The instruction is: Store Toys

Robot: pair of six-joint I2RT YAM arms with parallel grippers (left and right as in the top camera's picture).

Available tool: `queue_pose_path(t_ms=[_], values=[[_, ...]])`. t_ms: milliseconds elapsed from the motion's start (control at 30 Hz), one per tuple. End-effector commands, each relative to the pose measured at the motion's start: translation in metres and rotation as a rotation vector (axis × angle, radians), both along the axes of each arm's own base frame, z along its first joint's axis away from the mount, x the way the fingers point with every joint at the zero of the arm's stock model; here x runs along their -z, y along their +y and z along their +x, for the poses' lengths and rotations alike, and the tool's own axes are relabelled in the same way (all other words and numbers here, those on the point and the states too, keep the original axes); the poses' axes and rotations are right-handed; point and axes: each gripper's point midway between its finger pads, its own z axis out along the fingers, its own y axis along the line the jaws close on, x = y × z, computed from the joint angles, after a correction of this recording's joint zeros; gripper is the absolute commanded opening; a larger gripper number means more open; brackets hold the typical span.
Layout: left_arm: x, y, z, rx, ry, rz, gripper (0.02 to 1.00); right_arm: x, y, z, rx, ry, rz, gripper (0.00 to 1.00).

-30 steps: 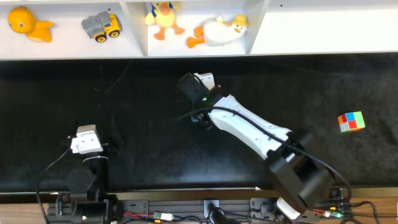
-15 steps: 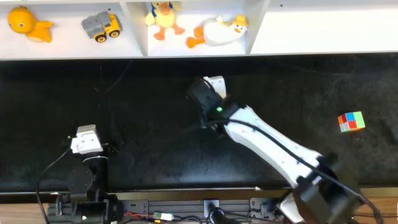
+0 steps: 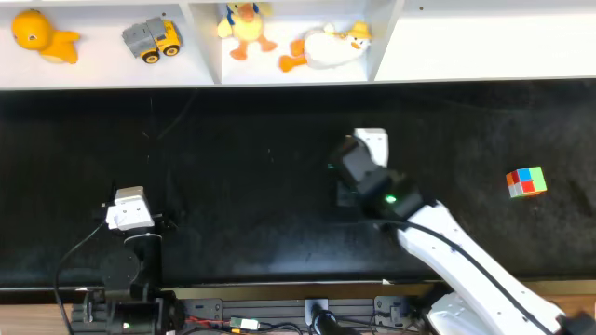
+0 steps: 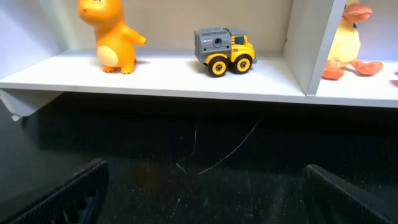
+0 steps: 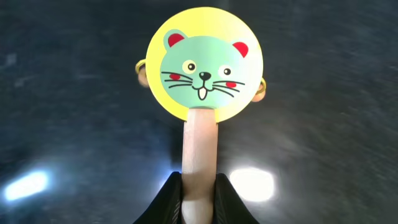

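From above, the right gripper point(image 3: 363, 172) hangs over the middle of the black table point(image 3: 233, 186), with a cube point(image 3: 526, 181) well to its right. The left gripper point(image 3: 128, 208) sits by its base.

Left wrist view: jaws wide apart, nothing between them, facing a shelf point(image 4: 155, 84) with a truck point(image 4: 224, 50).

Right wrist view: jaws clamped on the handle of a rattle point(image 5: 205, 78), held above the table.

Your top camera looks down on table point(image 3: 233, 214), shelf point(image 3: 466, 51) at far edge. Left wrist camera faces shelf, low; both share truck point(image 3: 152, 39). Right wrist camera: close, facing table.
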Motion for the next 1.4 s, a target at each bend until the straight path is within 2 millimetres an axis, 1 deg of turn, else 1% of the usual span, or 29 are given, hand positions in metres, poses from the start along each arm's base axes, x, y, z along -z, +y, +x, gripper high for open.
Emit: queue_pose_path(t_ms=[33,200,367,700,833,933,1167,1300,1400], values=[[-0.001,0.0,0.0,-0.001,-0.008,0.02,0.998,-0.006,-0.024,-0.006,0.074,-0.016,0.015,0.042],[-0.001,0.0,0.0,-0.001,-0.008,0.02,0.998,-0.013,-0.045,-0.016,0.122,-0.011,0.009,0.042],[-0.001,0.0,0.0,-0.001,-0.007,0.02,0.998,-0.02,-0.061,-0.022,0.145,-0.016,0.001,0.042],[-0.001,0.0,0.0,-0.001,-0.008,0.02,0.998,-0.025,-0.091,-0.02,0.174,-0.02,-0.037,0.042],[-0.001,0.0,0.0,-0.001,-0.008,0.02,0.998,-0.025,-0.11,-0.017,0.219,-0.019,-0.055,0.042],[-0.001,0.0,0.0,-0.001,-0.008,0.02,0.996,-0.027,-0.119,-0.012,0.217,-0.025,-0.057,0.042],[-0.001,0.0,0.0,-0.001,-0.008,0.02,0.998,-0.035,-0.127,0.002,0.229,-0.077,-0.044,0.062],[-0.001,0.0,0.0,-0.001,-0.008,0.02,0.998,-0.044,-0.128,0.011,0.204,-0.086,-0.049,0.064],[-0.001,0.0,0.0,-0.001,-0.008,0.02,0.998,-0.054,-0.127,0.023,0.171,-0.097,-0.068,0.064]])
